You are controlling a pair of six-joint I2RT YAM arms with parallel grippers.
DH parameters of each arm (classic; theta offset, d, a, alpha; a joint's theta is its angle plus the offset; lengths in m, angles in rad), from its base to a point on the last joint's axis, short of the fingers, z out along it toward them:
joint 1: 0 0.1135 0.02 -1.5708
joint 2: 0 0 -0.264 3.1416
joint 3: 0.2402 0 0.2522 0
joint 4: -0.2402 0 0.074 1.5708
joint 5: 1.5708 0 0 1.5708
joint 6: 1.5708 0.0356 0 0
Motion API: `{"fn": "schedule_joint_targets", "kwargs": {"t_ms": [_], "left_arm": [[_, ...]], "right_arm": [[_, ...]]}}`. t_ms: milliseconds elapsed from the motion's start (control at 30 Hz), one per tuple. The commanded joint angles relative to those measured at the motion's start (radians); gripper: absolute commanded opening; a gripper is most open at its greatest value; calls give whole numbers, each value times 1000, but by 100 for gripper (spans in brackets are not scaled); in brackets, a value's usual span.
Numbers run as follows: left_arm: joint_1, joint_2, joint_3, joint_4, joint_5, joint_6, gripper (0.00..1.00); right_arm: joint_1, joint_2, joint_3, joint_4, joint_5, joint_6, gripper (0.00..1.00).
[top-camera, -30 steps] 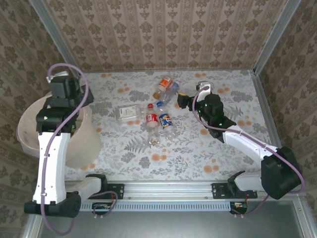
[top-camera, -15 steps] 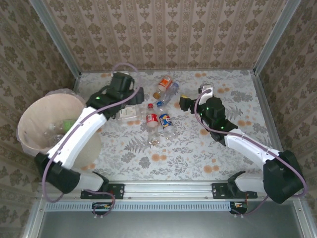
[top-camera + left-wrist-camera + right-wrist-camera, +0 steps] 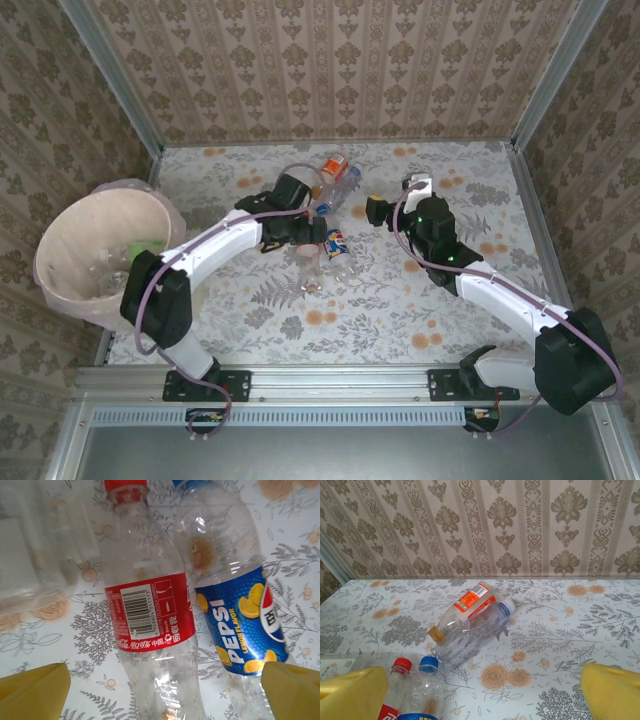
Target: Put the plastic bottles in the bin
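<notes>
- The table (image 3: pixel 400 310) holds the loose plastic bottles in its far middle. The bin (image 3: pixel 85 228) stands well apart at the left edge, with a few bottles already lying in its bottom.
- The left arm stretches out over that cluster and is plainly the nearer one for the pair below it. The right arm sits further to the right.
- The red-label bottle (image 3: pixel 150 612) and the Pepsi bottle (image 3: pixel 240 625) lie flat, touching side by side. Their caps point toward the far wall, so their long axes run parallel, near to far.
- The orange-label bottle (image 3: pixel 470 600) and a clear one with a pale cap (image 3: pixel 475 632) lie together beyond them. They are ahead of the right gripper (image 3: pixel 485 695), whose jaws stand wide apart and hold nothing.
- The left gripper (image 3: pixel 165 695) hangs right above the pair, its jaws apart and empty, with both bottles between the yellow fingers (image 3: pixel 35 690).
- The bottles' axes cross the closing line squarely. The middle of the gap falls on the red-label bottle, while one finger sits over the Pepsi's outer side. I'd guess a small sideways shift is needed to take one bottle cleanly.
</notes>
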Motion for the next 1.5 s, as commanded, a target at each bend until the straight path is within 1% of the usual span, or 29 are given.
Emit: {"fn": "schedule_joint_targets", "kwargs": {"t_ms": [0, 133, 200, 333, 567, 667, 767, 900, 1100, 1200, 1367, 1467], "left_arm": [[-7, 45, -19, 24, 34, -38, 95], [-6, 106, -19, 43, 58, -32, 92], [-6, 127, -11, 46, 69, -25, 88], [-2, 152, -9, 39, 51, -26, 82], [2, 214, 5, 26, 65, -12, 78], [1, 222, 17, 18, 66, -8, 73], [-10, 198, 20, 8, 34, -2, 68], [-25, 160, 21, 4, -4, 2, 62], [-40, 87, 11, 30, -18, 24, 56], [-44, 50, 11, 28, -35, 35, 53], [-46, -27, 4, 33, -90, 93, 52], [-53, -94, -9, 68, -92, 150, 51]], "right_arm": [[4, -20, -5, 5, 32, -6, 100], [4, -30, -14, 9, 33, -14, 100], [4, -30, -17, 7, 33, -19, 100], [5, -30, -16, -3, 29, -20, 100], [4, -22, -13, -16, 13, -18, 100], [4, -16, -2, -35, -3, -21, 100], [4, -2, 19, -71, -1, -22, 100], [4, 9, 24, -61, 2, -17, 100], [4, 36, 57, -103, 0, -8, 100], [4, 39, 53, -89, 2, -2, 100], [4, 44, 54, -85, -17, 5, 100], [4, 50, 57, -88, -19, 7, 100]]}}
